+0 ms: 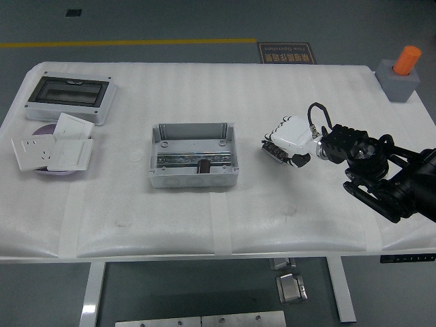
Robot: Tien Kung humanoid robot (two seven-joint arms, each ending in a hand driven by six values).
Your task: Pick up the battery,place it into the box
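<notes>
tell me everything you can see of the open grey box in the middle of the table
The grey box is rectangular, lidless and shallow, plastic by its look, lying flat at the centre of the white table. A metal rail runs across its floor, with a small dark piece at the front. Round marks line its front wall. Nothing touches it; the right hand is off to its right.

right arm out over the table

my right arm comes in from the right edge, black and bent, reaching left over the table. my right hand hangs at its end, white back turned up, fingers curled downward and closed around the battery. a black cable loops over my wrist.
</notes>
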